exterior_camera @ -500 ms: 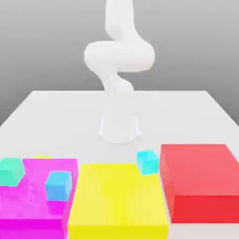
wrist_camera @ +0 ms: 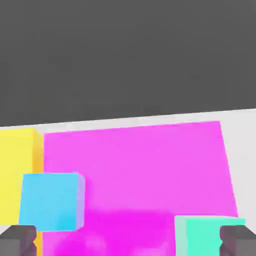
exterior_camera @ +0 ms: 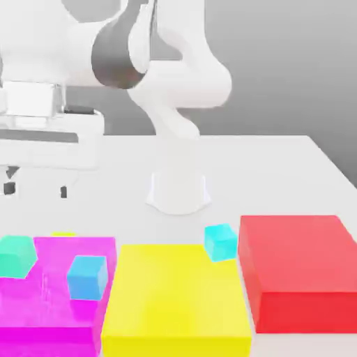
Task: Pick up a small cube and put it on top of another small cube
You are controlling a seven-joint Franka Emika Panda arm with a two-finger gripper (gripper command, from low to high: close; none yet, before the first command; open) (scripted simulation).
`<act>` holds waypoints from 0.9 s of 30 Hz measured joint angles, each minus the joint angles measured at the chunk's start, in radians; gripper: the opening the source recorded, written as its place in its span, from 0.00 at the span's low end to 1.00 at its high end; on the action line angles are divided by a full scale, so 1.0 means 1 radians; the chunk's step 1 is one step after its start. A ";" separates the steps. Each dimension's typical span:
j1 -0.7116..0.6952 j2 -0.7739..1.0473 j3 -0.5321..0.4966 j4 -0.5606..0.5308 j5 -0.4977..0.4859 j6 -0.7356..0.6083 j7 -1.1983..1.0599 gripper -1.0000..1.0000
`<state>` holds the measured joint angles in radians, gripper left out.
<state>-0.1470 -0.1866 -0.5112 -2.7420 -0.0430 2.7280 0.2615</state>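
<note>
A thin lime-yellow sliver of the small cube peeks over the far edge of the big magenta block; the rest of it is hidden behind that block. My gripper hangs open above the table at the exterior view's left, well above the sliver and holding nothing. In the hand view its two dark fingertips frame the magenta block. A light blue cube lies on the magenta block. A teal cube sits at that block's left edge.
A big flat yellow block lies beside the magenta one, and a big red block lies at the exterior view's right. A cyan cube sits between the yellow and red blocks. The arm's white base stands mid-table.
The arm has swung down and to the exterior view's left, bringing the hand and open fingers into view over the magenta block. The blocks and cubes have not moved.
</note>
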 joint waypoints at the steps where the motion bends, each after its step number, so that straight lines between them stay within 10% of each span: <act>1: -0.017 0.049 -0.029 -0.030 0.006 0.032 -0.046 0.50; 6: -0.095 0.220 -0.056 -0.097 0.112 0.147 -0.228 0.50; 15: -0.339 0.435 0.287 -0.049 0.498 0.298 -0.517 0.50; 16: -0.370 0.453 0.325 -0.045 0.522 0.313 -0.536 0.00; 27: -0.272 0.379 0.197 -0.063 0.398 0.257 -0.444 0.00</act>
<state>-0.4190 0.1925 -0.3144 -2.8052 0.3553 2.9847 -0.1822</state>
